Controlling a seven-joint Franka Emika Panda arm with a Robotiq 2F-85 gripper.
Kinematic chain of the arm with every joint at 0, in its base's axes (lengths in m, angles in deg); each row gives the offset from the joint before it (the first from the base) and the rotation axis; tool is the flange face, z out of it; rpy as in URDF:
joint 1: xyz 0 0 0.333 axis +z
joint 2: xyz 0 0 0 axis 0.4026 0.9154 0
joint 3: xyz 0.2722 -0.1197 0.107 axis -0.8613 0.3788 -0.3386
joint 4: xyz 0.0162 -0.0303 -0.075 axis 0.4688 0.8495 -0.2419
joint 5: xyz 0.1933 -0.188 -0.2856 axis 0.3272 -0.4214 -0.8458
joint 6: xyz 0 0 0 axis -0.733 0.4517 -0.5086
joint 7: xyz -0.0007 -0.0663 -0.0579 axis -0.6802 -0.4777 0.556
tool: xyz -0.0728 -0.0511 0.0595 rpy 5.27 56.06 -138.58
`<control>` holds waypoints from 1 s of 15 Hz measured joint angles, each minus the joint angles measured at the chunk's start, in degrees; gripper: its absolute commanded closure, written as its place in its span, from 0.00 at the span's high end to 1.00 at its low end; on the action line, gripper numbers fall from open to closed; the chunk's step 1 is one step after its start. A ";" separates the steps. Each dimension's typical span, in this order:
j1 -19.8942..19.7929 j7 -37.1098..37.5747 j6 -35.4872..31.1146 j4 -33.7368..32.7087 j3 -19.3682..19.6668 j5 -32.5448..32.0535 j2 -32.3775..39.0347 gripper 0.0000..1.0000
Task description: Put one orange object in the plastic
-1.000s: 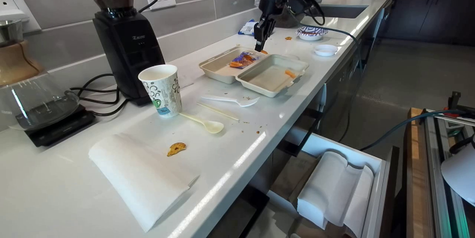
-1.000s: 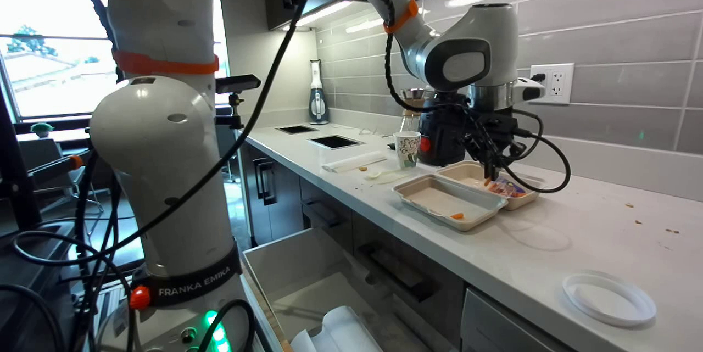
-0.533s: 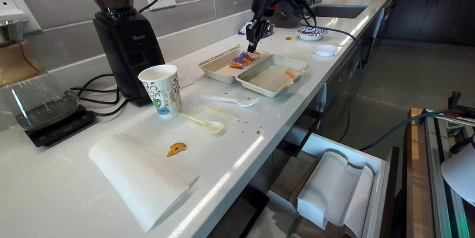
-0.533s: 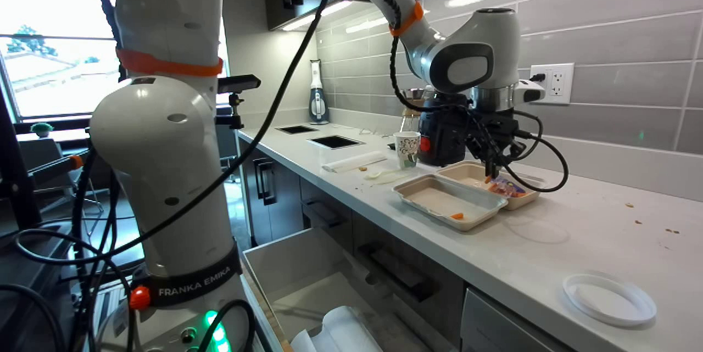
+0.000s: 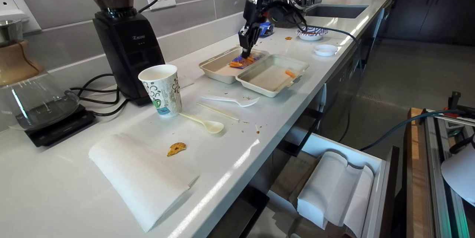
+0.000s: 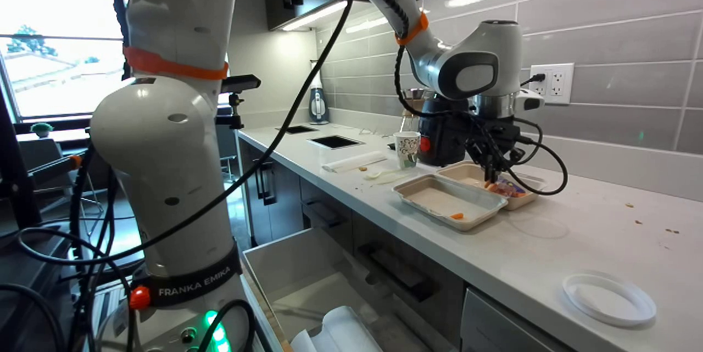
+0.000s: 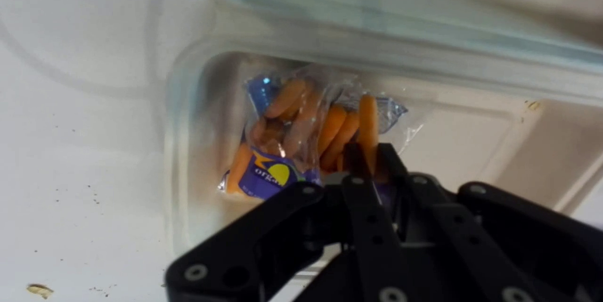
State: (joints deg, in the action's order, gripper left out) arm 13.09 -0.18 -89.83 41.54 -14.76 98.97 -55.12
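My gripper (image 7: 370, 149) is shut on an orange object (image 7: 368, 118), a stubby carrot-like piece sticking out past the fingertips. It is over a clear plastic bag (image 7: 278, 170) with a purple label and several orange pieces inside. I cannot tell whether the held piece touches the bag. The gripper also shows in both exterior views (image 5: 245, 55) (image 6: 490, 176), over the back tray (image 5: 219, 63) where the bag lies. The front tray (image 6: 434, 216), with a brownish rim and whitish inside, adjoins it and holds a loose orange piece (image 6: 457, 216).
A paper cup (image 5: 163, 93), a coffee grinder (image 5: 130, 48), a white fork (image 5: 230, 99) and a pale spoon (image 5: 211, 126) stand or lie on the counter beside the trays. A tiled wall (image 6: 615, 138) rises behind. A white lid (image 6: 631, 313) lies near the counter edge, away from an open drawer.
My gripper has moved down and sideways over the bag, to the left in an exterior view, carrying the orange piece. The trays, the bag and the loose piece have not visibly moved.
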 measured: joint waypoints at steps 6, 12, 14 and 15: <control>-0.60 1.67 0.00 -0.43 0.34 -2.56 0.52 0.03; -1.28 1.68 0.00 -0.46 0.35 -2.68 0.52 0.03; -1.32 1.68 0.00 -0.49 0.35 -2.68 0.52 0.03; -1.32 1.68 0.00 -0.49 0.34 -2.68 0.52 0.03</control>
State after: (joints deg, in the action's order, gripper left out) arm 11.77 1.50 -89.83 41.05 -14.42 96.30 -54.60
